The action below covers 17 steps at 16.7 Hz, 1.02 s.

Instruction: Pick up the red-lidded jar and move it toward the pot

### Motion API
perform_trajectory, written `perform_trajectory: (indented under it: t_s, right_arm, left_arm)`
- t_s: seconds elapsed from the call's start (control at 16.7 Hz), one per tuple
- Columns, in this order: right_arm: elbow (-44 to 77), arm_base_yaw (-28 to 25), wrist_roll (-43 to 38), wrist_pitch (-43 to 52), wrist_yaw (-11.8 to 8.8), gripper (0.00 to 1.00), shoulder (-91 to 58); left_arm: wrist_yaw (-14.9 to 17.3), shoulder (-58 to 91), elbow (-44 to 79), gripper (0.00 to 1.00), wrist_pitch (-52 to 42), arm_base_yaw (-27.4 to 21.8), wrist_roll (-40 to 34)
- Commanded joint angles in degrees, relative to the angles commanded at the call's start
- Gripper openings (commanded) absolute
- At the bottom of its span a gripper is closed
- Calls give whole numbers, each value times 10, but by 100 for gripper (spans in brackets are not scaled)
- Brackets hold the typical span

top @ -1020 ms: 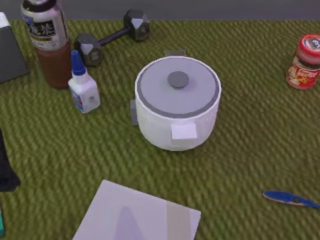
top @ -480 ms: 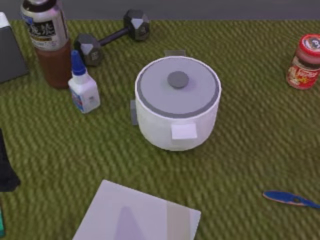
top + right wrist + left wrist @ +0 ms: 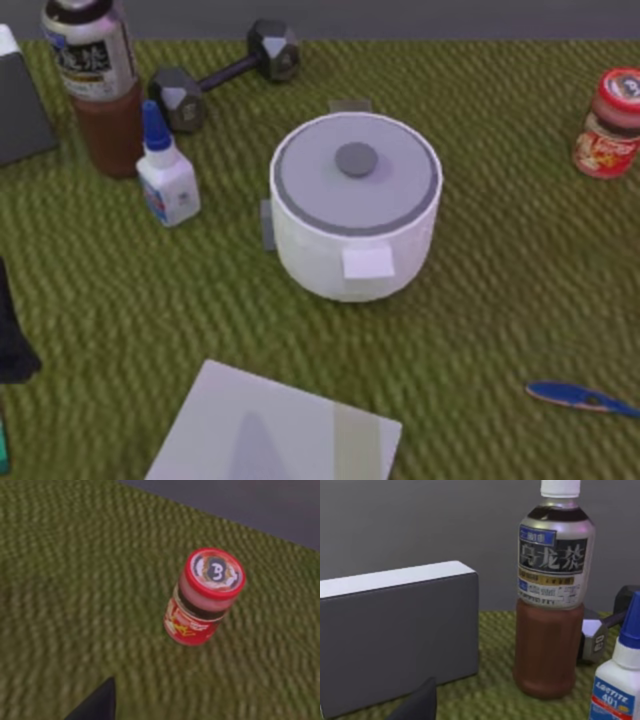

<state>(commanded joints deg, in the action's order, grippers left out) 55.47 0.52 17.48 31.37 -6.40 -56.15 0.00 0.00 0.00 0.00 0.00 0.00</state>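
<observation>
The red-lidded jar stands upright at the far right of the green mat, well apart from the pot, which sits near the middle with its grey lid on. In the right wrist view the jar is ahead of my right gripper with bare mat between them. Only one dark fingertip shows, nothing touches its inner face, and the gripper is open and empty. My left arm is parked at the left edge, its gripper open too.
A tall brown bottle, a glue bottle and a dumbbell stand at the back left beside a grey box. A white sheet lies at the front. A blue tool lies at the front right.
</observation>
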Motion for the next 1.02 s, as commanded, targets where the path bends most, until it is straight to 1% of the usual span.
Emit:
perform_trajectory:
  t_s: [0.66,0.84,1.02]
  right_arm:
    - [615,24,212,338,-47,100,-620]
    - [754,30,259,406,-56,100,-753]
    - [860,35,293,456,-62,100,-853]
  left_arm:
    - [0,0,0,100,0,0,0]
    - [0,0,0,100,0,0,0]
    - [0,0,0,100,0,0,0]
